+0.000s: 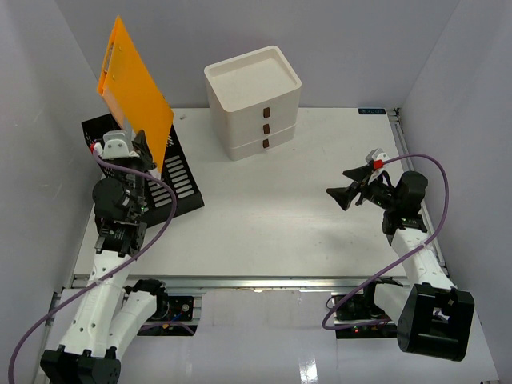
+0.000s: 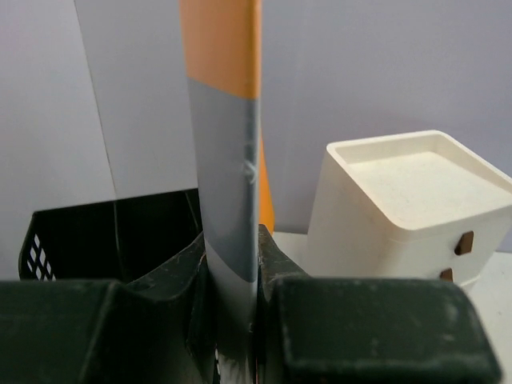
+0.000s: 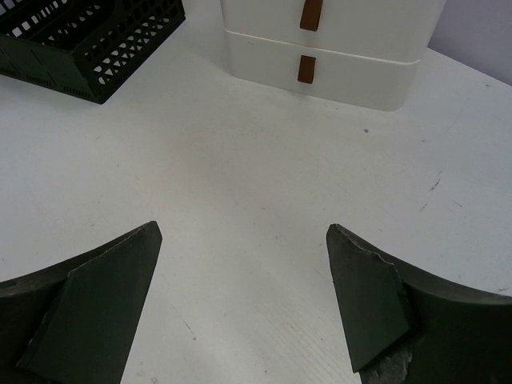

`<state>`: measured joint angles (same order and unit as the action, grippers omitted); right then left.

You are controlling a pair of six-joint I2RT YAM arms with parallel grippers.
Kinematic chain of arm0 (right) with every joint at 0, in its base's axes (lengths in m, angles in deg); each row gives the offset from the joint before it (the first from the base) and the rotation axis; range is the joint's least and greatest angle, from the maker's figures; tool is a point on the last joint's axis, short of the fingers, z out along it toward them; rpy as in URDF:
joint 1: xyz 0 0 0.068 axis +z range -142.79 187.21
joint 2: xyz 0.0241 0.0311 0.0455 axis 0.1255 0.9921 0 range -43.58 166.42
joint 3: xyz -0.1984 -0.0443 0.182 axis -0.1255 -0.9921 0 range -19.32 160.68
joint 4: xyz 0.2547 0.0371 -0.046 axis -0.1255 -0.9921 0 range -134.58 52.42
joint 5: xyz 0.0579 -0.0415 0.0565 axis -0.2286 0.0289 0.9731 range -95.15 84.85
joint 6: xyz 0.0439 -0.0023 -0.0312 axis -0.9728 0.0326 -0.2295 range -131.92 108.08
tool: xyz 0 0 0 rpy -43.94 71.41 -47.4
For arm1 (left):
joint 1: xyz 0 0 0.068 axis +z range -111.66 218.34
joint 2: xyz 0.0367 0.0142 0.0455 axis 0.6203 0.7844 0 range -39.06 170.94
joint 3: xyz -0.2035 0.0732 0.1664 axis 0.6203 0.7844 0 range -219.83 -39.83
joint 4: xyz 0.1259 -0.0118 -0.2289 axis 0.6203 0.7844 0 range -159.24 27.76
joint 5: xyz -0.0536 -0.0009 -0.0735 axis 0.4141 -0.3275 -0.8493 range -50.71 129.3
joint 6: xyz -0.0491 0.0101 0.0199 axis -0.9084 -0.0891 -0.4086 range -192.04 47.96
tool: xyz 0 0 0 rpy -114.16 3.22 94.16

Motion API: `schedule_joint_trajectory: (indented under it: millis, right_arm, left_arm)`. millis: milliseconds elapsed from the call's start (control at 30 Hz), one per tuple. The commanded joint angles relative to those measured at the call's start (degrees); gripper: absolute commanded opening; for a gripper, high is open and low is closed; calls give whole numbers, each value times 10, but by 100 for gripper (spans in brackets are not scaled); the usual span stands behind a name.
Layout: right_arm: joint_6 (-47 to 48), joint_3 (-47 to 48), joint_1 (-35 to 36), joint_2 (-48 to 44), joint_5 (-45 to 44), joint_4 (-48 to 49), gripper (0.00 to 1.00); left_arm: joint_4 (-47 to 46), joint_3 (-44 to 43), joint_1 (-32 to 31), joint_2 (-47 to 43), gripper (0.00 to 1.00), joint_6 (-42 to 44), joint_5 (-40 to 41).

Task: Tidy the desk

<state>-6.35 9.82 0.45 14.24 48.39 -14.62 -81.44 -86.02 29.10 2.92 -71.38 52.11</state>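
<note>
We see the desk (image 1: 272,232) filling the view, a cream drawer box (image 1: 254,100) at its far edge, a black tray (image 1: 182,182) far left. The raised left gripper (image 2: 232,268) clamps a near-upright orange board (image 1: 134,88) over the tray; the right gripper (image 1: 342,192) hovers right of centre, jaws wide, empty.

One desk (image 1: 272,232). One orange folder (image 1: 134,88). One black mesh tray (image 1: 182,182). One cream drawer box (image 1: 253,80): three drawers (image 1: 240,132), three brown pulls (image 1: 265,129). Two grippers: left gripper (image 1: 144,148), right gripper (image 1: 342,194). Two purple cables (image 1: 436,172).
</note>
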Motion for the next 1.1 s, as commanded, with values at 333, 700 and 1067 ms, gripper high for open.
schedule_joint_trajectory:
  millis: [333, 700, 1067]
  right_arm:
    - [3, 1, -5, 5, 8, 25, 90]
    - [3, 2, -9, 4, 8, 23, 90]
    - [3, 3, -11, 3, 4, 22, 90]
  left_arm:
    - [-170, 0, -1, -2, 0, 54, 41]
    - [-135, 15, -1, 32, 0, 11, -8]
    - [-172, 46, -1, 100, 0, 21, 9]
